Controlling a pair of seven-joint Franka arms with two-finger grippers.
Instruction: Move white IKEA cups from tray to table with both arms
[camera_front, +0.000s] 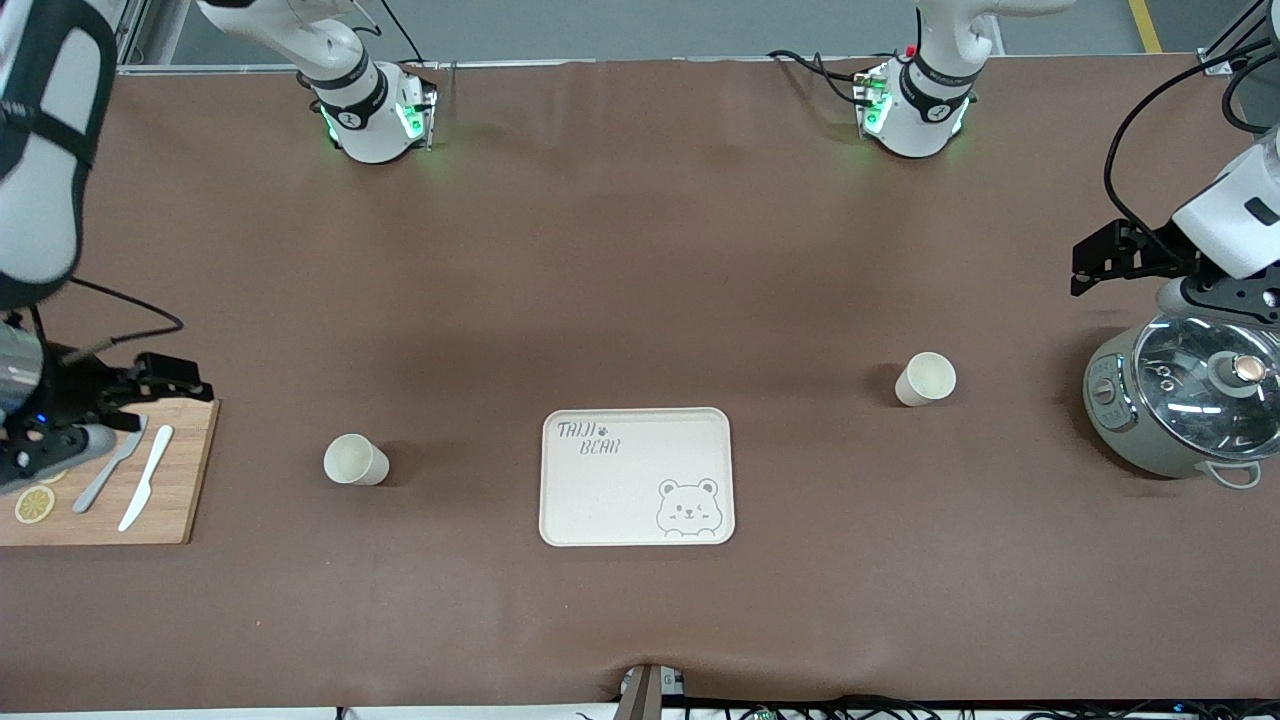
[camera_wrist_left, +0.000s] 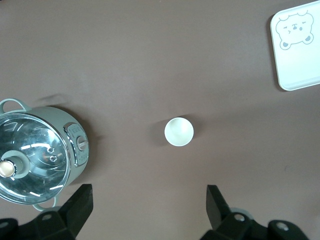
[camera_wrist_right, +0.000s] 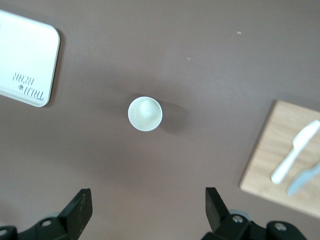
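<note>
Two white cups stand upright on the brown table, apart from the cream bear-print tray (camera_front: 620, 500) that lies between them. One cup (camera_front: 355, 461) is toward the right arm's end and shows in the right wrist view (camera_wrist_right: 145, 114). The other cup (camera_front: 925, 379) is toward the left arm's end and shows in the left wrist view (camera_wrist_left: 179, 131). My right gripper (camera_front: 150, 385) (camera_wrist_right: 146, 194) hangs open and empty, high beside the cutting board. My left gripper (camera_front: 1125, 255) (camera_wrist_left: 148, 192) hangs open and empty, high beside the pot. Neither touches a cup.
A grey pot with a glass lid (camera_front: 1190, 400) (camera_wrist_left: 35, 155) stands at the left arm's end. A wooden cutting board (camera_front: 180, 470) (camera_wrist_right: 270, 150) with a white knife, a grey utensil and two lemon slices lies at the right arm's end.
</note>
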